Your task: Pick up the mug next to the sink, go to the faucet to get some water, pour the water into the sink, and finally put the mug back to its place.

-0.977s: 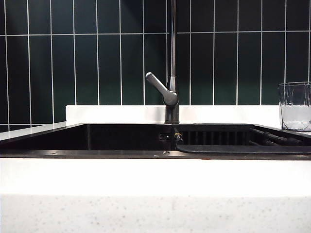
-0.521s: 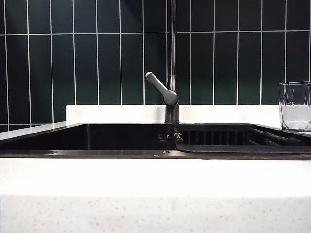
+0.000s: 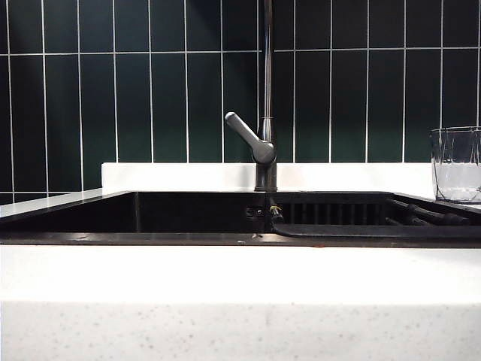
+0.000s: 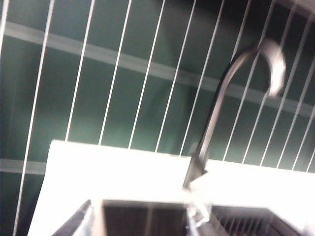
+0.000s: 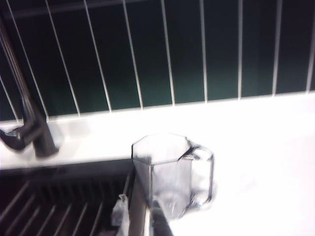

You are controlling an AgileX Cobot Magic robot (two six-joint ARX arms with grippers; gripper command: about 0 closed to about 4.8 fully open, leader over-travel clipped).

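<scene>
The clear faceted mug (image 3: 456, 164) stands upright on the white counter at the far right, beside the black sink (image 3: 150, 238). The dark grey faucet (image 3: 264, 150) rises behind the sink's middle, its lever slanting up to the left. Neither gripper shows in the exterior view. In the right wrist view the mug (image 5: 167, 172) stands just ahead of my right gripper (image 5: 140, 219), whose blurred fingertips are slightly apart and empty, short of the mug. My left gripper (image 4: 141, 219) faces the faucet (image 4: 216, 108) above the sink, its fingertips wide apart with nothing between them.
A ribbed black rack (image 3: 361, 218) fills the sink's right half. A white backsplash ledge (image 3: 180, 177) runs behind the sink under dark green wall tiles (image 3: 135, 90). A white counter front (image 3: 225, 286) lies nearest the camera.
</scene>
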